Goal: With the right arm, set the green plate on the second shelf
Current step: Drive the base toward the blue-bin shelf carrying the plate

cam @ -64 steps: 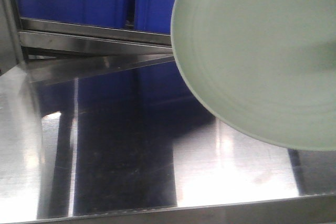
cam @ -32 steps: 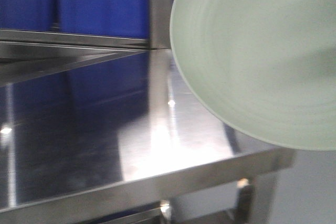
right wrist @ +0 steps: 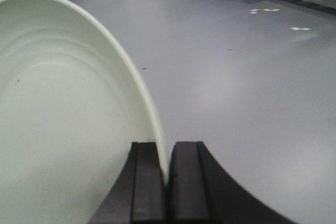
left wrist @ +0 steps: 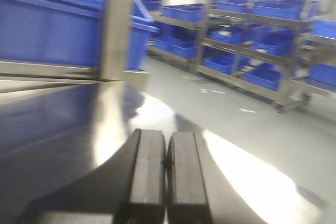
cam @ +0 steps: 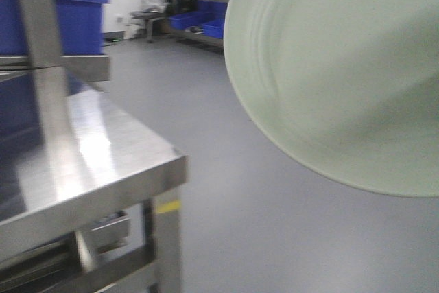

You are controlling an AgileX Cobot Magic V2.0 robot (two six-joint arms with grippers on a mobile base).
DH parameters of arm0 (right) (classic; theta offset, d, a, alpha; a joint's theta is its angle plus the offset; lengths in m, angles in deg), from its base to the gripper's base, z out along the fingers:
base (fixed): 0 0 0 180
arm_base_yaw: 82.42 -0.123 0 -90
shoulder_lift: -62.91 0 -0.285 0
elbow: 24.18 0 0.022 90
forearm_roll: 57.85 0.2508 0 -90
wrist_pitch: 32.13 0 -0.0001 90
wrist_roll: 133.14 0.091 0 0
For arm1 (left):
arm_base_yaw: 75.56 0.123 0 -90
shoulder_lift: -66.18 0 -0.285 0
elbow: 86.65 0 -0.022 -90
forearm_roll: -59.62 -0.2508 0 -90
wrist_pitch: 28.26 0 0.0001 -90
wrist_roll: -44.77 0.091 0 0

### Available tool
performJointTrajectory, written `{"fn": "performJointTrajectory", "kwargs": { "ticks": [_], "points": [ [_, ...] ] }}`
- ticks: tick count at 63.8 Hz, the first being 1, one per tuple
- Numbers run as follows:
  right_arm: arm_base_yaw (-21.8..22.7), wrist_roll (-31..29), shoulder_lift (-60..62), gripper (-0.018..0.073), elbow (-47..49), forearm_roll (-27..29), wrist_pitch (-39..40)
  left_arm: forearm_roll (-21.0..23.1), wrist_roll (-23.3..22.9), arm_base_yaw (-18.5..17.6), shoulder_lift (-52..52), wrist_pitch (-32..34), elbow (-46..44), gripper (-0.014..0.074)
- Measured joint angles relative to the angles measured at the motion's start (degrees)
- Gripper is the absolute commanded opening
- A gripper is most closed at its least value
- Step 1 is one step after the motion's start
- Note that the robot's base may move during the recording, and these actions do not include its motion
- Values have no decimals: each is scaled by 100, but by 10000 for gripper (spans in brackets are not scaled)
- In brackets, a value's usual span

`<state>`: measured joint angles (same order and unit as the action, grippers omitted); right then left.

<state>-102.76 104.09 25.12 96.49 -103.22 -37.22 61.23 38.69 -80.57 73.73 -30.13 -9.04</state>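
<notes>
Green plate (right wrist: 63, 108) edge-on in pinch of right end effector (right wrist: 168, 151) over grey floor (right wrist: 236, 77); left end effector (left wrist: 166, 139) pressed together.

No readable text, label or number shows in any view.

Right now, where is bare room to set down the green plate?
The steel shelf top is bare from its front corner to the upright post; blue bins crowd behind it. The green plate hangs over open floor.
</notes>
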Motion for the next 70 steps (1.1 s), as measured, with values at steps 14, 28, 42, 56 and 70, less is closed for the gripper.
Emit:
{"fn": "performJointTrajectory", "kwargs": {
  "ticks": [14,28,42,56,70],
  "points": [
    [0,11,0,52,0,0,0,0,0,0,0,0,0,130],
    [0,10,0,52,0,0,0,0,0,0,0,0,0,130],
    [0,10,0,52,0,0,0,0,0,0,0,0,0,130],
    [0,12,0,52,0,0,0,0,0,0,0,0,0,130],
    [0,12,0,52,0,0,0,0,0,0,0,0,0,130]
  ]
}}
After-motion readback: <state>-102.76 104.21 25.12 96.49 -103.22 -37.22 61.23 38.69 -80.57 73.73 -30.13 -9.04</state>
